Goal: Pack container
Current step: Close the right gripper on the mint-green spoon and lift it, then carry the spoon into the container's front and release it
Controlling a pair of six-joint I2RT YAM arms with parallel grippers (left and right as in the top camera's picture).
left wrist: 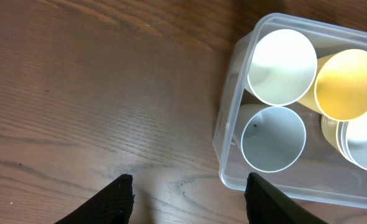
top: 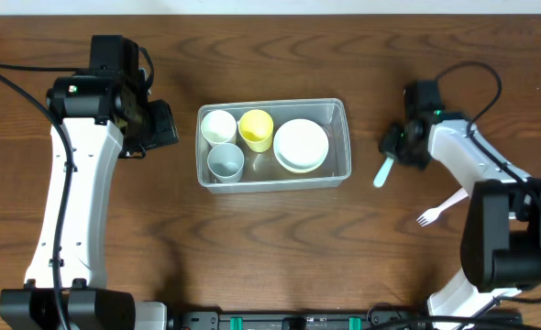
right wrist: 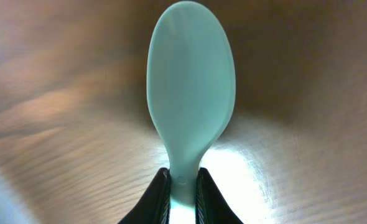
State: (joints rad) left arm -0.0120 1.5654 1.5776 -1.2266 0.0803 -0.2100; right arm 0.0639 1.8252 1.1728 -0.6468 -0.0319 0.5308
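Observation:
The clear plastic container (top: 339, 115) sits mid-table holding a white cup (top: 219, 126), a yellow cup (top: 256, 128), a grey cup (top: 226, 162) and stacked white bowls (top: 301, 145). Its left end also shows in the left wrist view (left wrist: 228, 149). My right gripper (top: 397, 147) is shut on a light teal spoon (top: 382, 171), right of the container; in the right wrist view the spoon (right wrist: 191, 93) sticks out from the shut fingers (right wrist: 183, 190) over the wood. My left gripper (left wrist: 190, 186) (top: 160, 124) is open and empty, left of the container.
A white plastic fork (top: 440, 209) lies on the table at the right, near the right arm's base. Cables run along the left and right arms.

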